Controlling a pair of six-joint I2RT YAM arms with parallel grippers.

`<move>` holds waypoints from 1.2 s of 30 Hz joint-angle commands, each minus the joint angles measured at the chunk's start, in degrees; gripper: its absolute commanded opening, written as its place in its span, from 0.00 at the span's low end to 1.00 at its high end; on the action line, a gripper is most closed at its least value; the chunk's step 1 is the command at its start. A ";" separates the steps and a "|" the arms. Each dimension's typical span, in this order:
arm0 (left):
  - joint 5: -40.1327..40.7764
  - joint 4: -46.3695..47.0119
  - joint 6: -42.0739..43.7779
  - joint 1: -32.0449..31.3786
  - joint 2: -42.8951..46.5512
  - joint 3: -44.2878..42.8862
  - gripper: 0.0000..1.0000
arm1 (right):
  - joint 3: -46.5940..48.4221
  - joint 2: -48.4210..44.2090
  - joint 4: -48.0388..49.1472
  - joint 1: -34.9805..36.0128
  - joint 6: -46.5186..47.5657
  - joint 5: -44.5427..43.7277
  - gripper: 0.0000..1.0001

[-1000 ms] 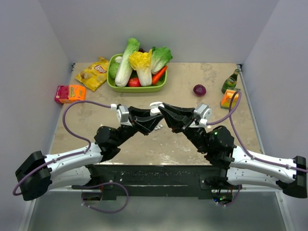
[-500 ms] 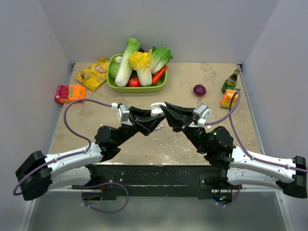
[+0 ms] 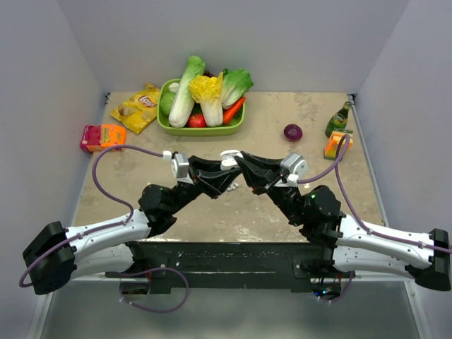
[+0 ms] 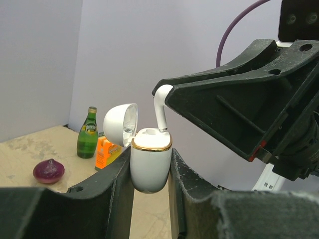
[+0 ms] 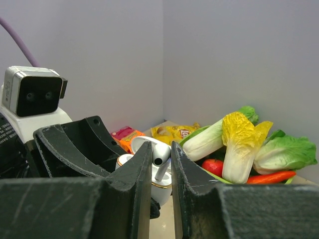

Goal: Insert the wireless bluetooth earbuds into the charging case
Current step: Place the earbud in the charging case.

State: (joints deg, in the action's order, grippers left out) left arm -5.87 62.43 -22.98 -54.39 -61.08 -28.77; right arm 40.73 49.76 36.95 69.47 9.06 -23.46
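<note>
Jaws closed on both sides: my left gripper (image 4: 151, 162) clamps the case (image 4: 149, 172) upright, lid open; my right gripper (image 5: 160, 149) pinches an earbud (image 4: 160, 112), stem down at the case's open top.

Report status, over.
Left gripper shut on case, lid open. Right gripper shut on earbud, stem tip at case mouth, not seated. Nothing blocking in view.

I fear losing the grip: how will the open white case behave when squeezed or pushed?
The case looks glossy and rounded, so it may slip when squeezed. Its open lid sticks out, so a bump could strain it.
</note>
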 commanded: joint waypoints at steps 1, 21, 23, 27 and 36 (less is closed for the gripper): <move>-0.63 3.92 0.04 0.25 1.14 -1.99 0.00 | -0.83 -0.45 0.84 0.31 -0.18 -1.06 0.00; -0.55 4.45 0.31 0.25 1.84 -1.90 0.00 | -1.71 -1.41 -1.18 0.31 -1.50 -2.11 0.00; -0.46 4.36 0.48 0.25 1.93 -1.90 0.00 | -1.79 -1.68 -1.18 0.31 -1.50 -2.46 0.00; -0.20 4.27 0.48 0.25 1.84 -1.46 0.00 | -1.80 -2.29 -1.09 0.31 -1.33 -2.82 0.00; -0.20 4.71 0.48 0.25 1.84 -1.81 0.00 | -1.53 -1.77 -3.19 0.31 -1.68 -1.15 0.00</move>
State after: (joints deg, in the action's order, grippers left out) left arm -6.83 62.02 -22.98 -54.39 -60.62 -28.77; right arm 39.40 48.34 35.75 69.49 7.90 -24.51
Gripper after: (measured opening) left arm 0.333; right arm 0.202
